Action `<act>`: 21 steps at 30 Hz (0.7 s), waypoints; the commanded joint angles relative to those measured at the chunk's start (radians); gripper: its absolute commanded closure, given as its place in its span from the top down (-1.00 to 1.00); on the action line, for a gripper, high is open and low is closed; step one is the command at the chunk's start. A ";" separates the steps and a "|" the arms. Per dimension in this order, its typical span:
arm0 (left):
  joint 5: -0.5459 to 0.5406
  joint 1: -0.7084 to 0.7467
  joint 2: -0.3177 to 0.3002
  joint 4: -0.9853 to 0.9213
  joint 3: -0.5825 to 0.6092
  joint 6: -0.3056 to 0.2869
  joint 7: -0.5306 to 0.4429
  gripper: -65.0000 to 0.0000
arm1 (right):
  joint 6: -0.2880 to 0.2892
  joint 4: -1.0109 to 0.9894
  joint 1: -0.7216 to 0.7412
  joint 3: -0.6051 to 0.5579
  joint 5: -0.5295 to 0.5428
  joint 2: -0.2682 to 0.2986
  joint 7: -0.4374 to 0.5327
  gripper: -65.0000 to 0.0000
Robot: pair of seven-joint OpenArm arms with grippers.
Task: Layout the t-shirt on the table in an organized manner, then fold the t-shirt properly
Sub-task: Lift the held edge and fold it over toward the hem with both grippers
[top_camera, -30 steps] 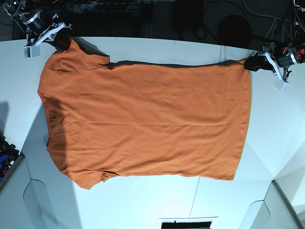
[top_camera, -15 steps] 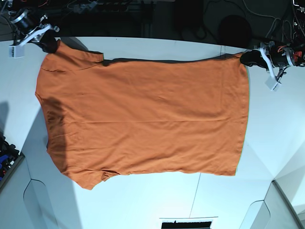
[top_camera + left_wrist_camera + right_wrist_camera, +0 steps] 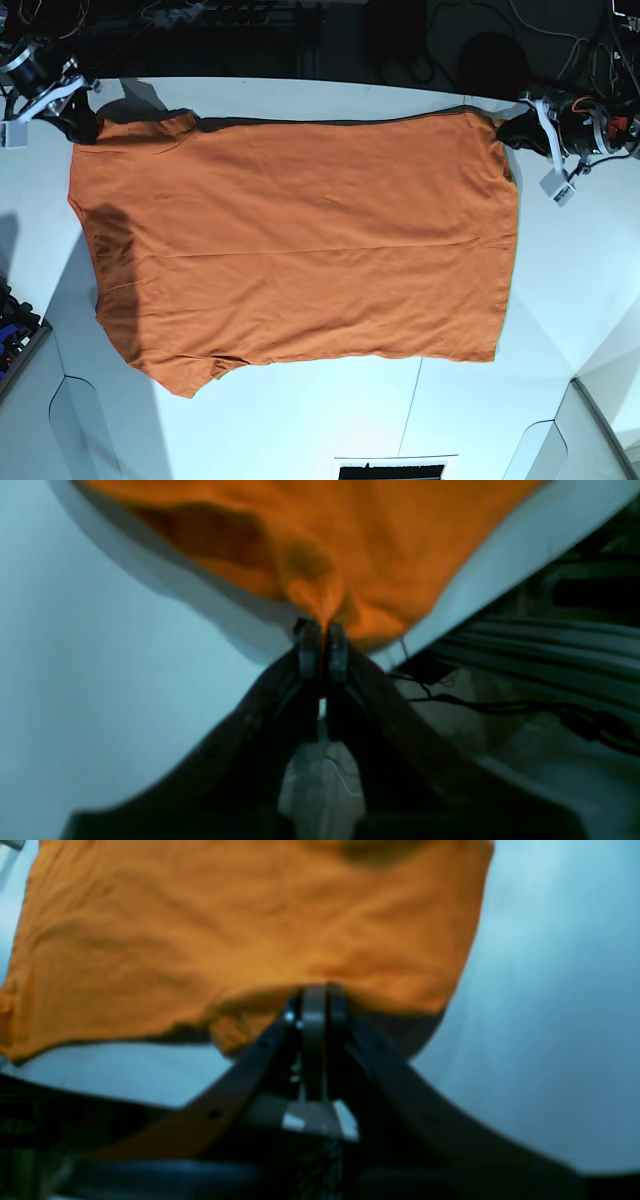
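Observation:
The orange t-shirt [image 3: 300, 240] lies with its near part on the white table [image 3: 560, 300], its far edge held up taut between my two grippers. At the right of the base view, my left gripper [image 3: 508, 130] is shut on the shirt's far hem corner. The left wrist view shows that gripper [image 3: 322, 630] pinching a bunched point of t-shirt [image 3: 350, 540] fabric near the table's [image 3: 100, 655] far edge. My right gripper [image 3: 82, 122] is shut on the far sleeve corner at the base view's left. Up close, the right gripper [image 3: 315, 995] grips the t-shirt [image 3: 225, 930] edge above the table [image 3: 550, 1015].
A thin dark seam [image 3: 410, 405] runs across the near part of the table. A dark flat object [image 3: 390, 468] sits at the near edge. Blue and black items [image 3: 12, 330] lie off the left side. Cables [image 3: 400, 40] hang behind the far edge.
Both grippers carried the shirt's far edge higher above the table and leftward in the base view. That edge now runs straighter, and the sleeve corner sits farther left.

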 commanded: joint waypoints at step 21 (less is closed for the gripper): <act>-0.012 -0.214 -0.080 -0.193 -0.002 -0.009 -0.098 -1.00 | 0.019 -0.093 0.252 -0.027 -0.055 0.014 0.043 -1.00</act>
